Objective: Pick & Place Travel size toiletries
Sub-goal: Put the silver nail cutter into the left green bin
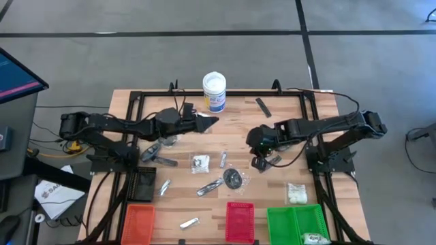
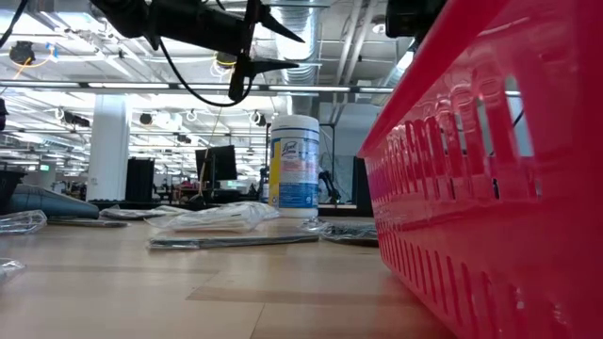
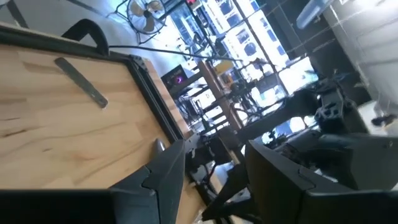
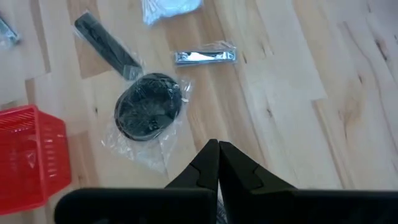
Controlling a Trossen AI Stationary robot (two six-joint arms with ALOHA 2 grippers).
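On pale wood table: crinkly clear packet, round black disc

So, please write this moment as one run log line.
left tool: open, empty, raised | right tool: shut, empty, beside dark disc packet | green tray: one packet inside

Open-plan lab, exposed ceiling ducts, monitors

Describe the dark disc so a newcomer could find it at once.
Start at the red tray in the middle of the table's near edge. Just behind it lies the disc, flat in a clear wrapper. It is the only round, black item; the neighbours are a slim black stick and a small silvery sachet.
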